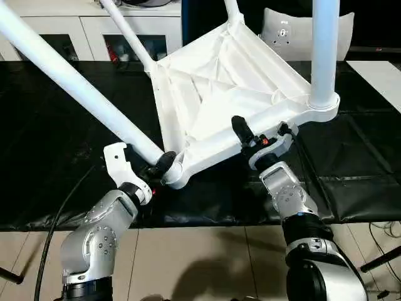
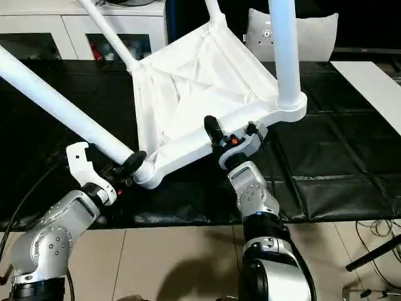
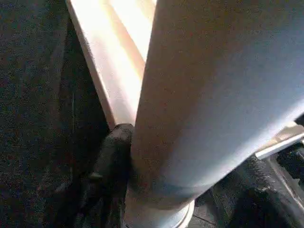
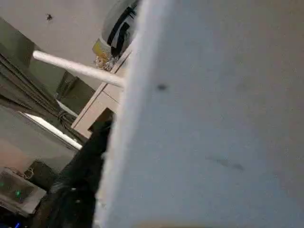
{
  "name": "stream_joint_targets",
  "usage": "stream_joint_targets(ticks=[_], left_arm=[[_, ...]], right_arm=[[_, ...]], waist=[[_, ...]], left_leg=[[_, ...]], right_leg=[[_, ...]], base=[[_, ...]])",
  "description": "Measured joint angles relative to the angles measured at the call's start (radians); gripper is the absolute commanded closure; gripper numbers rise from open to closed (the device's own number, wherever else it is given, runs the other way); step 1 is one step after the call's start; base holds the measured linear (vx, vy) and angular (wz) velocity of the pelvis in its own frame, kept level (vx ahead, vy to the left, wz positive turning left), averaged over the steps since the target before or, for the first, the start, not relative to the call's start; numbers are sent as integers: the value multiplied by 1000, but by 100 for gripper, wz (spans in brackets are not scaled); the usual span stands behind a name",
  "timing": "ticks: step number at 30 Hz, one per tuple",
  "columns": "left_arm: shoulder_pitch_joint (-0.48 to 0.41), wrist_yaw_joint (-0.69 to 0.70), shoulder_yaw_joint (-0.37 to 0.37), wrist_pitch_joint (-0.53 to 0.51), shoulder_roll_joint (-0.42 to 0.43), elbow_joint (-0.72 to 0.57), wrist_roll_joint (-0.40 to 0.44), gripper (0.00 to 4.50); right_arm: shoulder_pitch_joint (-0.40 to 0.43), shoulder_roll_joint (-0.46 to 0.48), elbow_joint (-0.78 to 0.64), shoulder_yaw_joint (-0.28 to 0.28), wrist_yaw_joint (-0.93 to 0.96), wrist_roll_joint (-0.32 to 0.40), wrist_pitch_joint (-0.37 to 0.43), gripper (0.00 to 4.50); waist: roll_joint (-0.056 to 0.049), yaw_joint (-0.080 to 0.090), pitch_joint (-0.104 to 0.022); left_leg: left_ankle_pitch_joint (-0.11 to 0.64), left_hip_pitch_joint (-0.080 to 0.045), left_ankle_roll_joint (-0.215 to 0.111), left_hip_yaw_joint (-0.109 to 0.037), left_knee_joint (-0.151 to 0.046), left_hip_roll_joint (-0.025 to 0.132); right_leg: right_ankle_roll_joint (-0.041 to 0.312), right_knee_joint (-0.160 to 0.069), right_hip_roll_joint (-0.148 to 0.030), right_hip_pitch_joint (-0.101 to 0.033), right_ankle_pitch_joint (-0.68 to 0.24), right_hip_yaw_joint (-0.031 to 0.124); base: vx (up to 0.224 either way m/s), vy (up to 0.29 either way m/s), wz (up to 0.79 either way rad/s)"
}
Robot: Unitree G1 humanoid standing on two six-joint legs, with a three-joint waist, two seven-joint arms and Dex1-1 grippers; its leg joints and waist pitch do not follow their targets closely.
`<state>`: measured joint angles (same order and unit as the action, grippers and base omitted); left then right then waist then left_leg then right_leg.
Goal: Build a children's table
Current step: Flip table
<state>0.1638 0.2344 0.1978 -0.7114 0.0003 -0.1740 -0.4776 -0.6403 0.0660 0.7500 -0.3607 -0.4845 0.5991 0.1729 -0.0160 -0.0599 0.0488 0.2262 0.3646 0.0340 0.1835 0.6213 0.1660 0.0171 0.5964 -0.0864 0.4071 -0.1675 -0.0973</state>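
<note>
The white table top [image 1: 219, 88] is held up tilted with its ribbed underside up above the black mat. Legs stand in its corner sockets: one long leg [image 1: 69, 75] slants out to the left, one [image 1: 324, 50] rises at the right, and two more [image 1: 128, 37] stick out at the back. My left gripper [image 1: 160, 166] is shut on the left leg just above its socket; the leg [image 3: 213, 95] passes between black fingers [image 3: 111, 156]. My right gripper [image 1: 260, 135] is shut on the top's near rim [image 4: 213, 118], with one finger [image 4: 80, 175] beside it.
A white cabinet with glass doors [image 1: 81, 31] and a grey cushion [image 1: 288, 31] stand behind the mat [image 1: 50, 125]. A white panel [image 1: 382, 75] lies at the right. A black cable [image 1: 56, 219] runs over the mat's front edge to the tiled floor.
</note>
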Motion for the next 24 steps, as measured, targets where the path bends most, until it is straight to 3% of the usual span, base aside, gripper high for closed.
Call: stream_joint_targets(ticks=[2,9,11,16,19,24], left_arm=[[0,0,-1,0,2,0,0,237],[-11,26,-40,20,36,-8,23,237],[-20,31,-49,31,39,-12,25,181],[-84,100,-103,59,74,-17,24,138],[-126,131,-121,61,85,-27,23,127],[-190,156,-131,109,113,-109,27,85]], right_arm=[[0,0,2,-3,0,0,0,198],[-1,3,16,-23,8,17,-2,215],[-1,4,16,-26,9,20,-2,217],[-1,7,16,-39,54,24,-41,227],[-20,-2,16,-51,91,15,-89,230],[-18,-72,-78,-61,159,-18,-102,232]], waist=[[-1,0,0],[-3,1,0],[-4,1,0],[-7,1,2],[-11,-7,4],[-17,-38,7]], left_leg=[[0,0,0,0,0,0],[0,0,0,0,0,0],[0,1,0,0,0,0],[0,5,-1,1,0,0],[-2,9,-3,2,1,-1],[-4,9,-3,5,1,0]], right_leg=[[0,0,0,0,0,0],[0,0,0,1,0,0],[0,0,0,1,0,0],[0,0,0,7,0,0],[1,5,-1,13,0,0],[1,6,-4,11,-1,-2]], base=[[0,0,0],[0,0,0],[0,0,0],[0,0,0],[0,0,0],[0,0,0]])
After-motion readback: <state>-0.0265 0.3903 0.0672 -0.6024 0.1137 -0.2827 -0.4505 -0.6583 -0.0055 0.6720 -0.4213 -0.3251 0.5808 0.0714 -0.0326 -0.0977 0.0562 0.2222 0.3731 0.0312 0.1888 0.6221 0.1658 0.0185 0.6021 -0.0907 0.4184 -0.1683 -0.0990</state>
